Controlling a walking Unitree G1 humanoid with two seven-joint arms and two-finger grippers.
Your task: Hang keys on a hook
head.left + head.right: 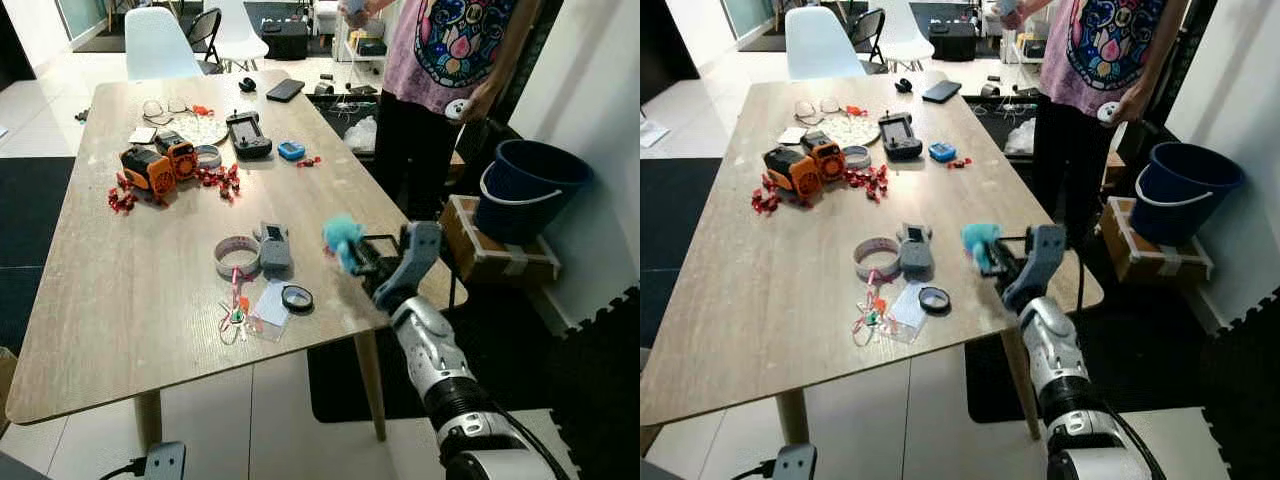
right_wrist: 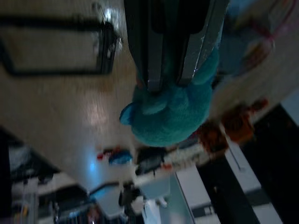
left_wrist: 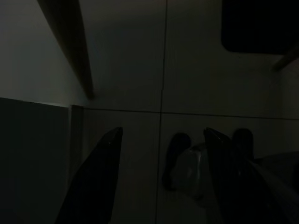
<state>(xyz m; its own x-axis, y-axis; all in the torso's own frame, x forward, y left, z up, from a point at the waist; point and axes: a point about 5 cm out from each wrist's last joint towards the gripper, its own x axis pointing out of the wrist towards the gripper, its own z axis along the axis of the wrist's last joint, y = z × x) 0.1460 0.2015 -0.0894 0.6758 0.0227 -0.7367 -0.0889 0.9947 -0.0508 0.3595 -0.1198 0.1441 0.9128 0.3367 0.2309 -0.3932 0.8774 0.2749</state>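
My right gripper (image 1: pixel 356 254) hovers above the wooden table (image 1: pixel 120 300) near its right edge, shut on a teal fluffy keychain (image 1: pixel 341 238). In the right wrist view the two fingers (image 2: pixel 152 70) pinch the top of the teal plush (image 2: pixel 170 116); any keys on it are hidden. A small bunch of keys with coloured tags (image 1: pixel 235 315) lies on the table near the front, left of that gripper. In the dark left wrist view, the left gripper (image 3: pixel 161 172) hangs low over the tiled floor, its fingers spread apart and empty.
On the table lie a tape roll (image 1: pixel 237 255), a grey device (image 1: pixel 273 247), a black ring (image 1: pixel 296 297), orange gadgets (image 1: pixel 158 165) and red-wrapped candies. A person (image 1: pixel 440 60) stands at the far right corner. A blue bucket (image 1: pixel 525 185) sits on a box to the right.
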